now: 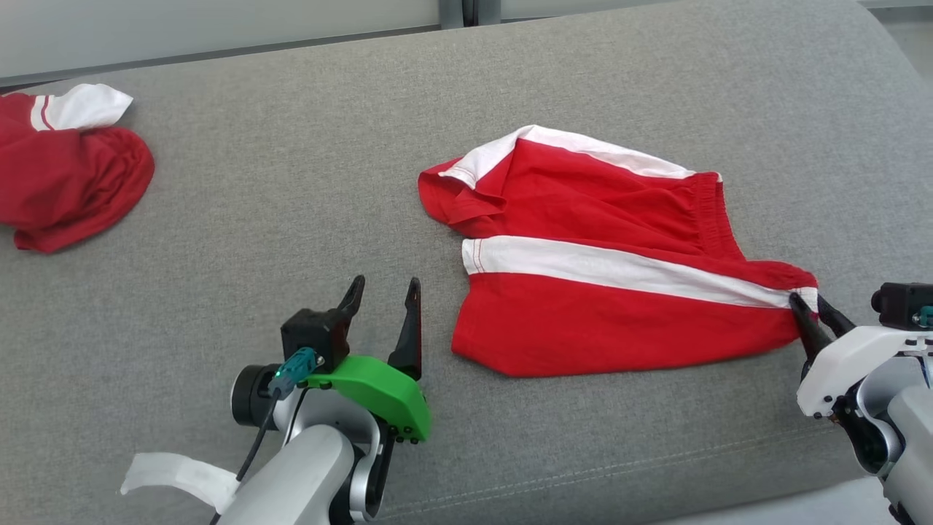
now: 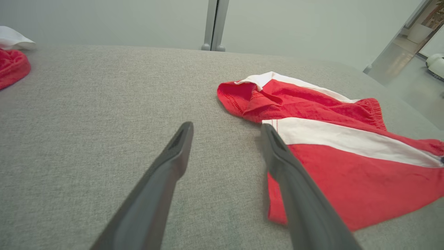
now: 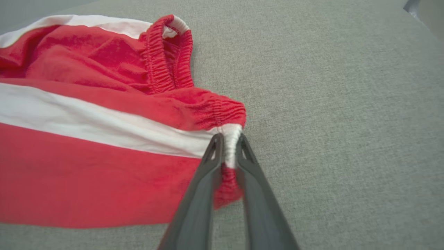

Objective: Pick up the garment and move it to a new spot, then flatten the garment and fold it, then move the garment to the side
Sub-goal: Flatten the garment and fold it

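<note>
The garment (image 1: 598,292), red shorts with a white stripe and an elastic waistband, lies spread on the grey cushion right of centre. My right gripper (image 1: 807,300) pinches its near right waistband corner. In the right wrist view the white and red band of the garment (image 3: 86,173) sits squeezed between the two fingers of that gripper (image 3: 229,139). My left gripper (image 1: 386,284) stands open over bare cushion just left of the garment's near left corner. The left wrist view has the garment (image 2: 347,173) beside and partly behind the right finger of the open left gripper (image 2: 227,128).
A second red and white garment (image 1: 65,175) lies bunched at the cushion's far left, seen too in the left wrist view (image 2: 12,66). The cushion's front edge (image 1: 729,503) runs along the lower right. A white strip (image 1: 175,474) hangs by my left forearm.
</note>
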`<state>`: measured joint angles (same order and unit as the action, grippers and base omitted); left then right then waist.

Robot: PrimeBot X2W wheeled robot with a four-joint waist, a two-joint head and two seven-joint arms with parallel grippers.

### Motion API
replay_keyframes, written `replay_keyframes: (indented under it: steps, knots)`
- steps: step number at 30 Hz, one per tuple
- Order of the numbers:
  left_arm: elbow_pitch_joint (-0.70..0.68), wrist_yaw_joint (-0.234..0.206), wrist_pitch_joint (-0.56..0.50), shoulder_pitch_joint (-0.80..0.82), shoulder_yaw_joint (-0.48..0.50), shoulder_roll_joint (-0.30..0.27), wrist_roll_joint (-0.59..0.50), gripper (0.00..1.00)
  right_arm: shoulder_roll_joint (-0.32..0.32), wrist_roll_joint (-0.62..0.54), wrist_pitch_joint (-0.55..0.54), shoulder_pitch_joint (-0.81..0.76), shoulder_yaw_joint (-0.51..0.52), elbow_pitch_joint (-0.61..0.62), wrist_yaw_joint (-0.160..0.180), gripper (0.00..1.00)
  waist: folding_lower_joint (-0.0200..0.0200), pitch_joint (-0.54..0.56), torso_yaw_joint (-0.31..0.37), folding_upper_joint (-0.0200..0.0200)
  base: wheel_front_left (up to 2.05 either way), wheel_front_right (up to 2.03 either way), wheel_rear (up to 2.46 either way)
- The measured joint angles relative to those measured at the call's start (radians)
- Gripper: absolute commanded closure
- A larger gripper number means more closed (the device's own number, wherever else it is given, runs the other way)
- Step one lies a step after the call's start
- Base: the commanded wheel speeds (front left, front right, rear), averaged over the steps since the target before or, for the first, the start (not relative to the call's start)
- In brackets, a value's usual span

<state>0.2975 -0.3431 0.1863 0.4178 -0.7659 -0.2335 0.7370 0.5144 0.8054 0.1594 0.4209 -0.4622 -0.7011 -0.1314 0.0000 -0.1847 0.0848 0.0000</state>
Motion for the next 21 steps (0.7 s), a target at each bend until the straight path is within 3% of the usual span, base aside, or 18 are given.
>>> replay_keyframes:
  steps: [9, 21]
  knots:
    - [0.053, 0.029, 0.009, 0.0, -0.007, 0.026, 0.021, 0.0, -0.009, 0.002, 0.068, 0.045, -0.062, -0.098, 0.0, 0.0, 0.0, 0.007, 0.035, 0.0, 0.0, 0.0, 0.0]
    - [0.199, 0.142, -0.046, 0.08, -0.023, 0.091, 0.081, 0.0, 0.028, 0.029, 0.102, 0.046, -0.053, 0.029, 0.0, 0.0, 0.0, 0.006, 0.078, 0.0, 0.0, 0.0, 0.0]
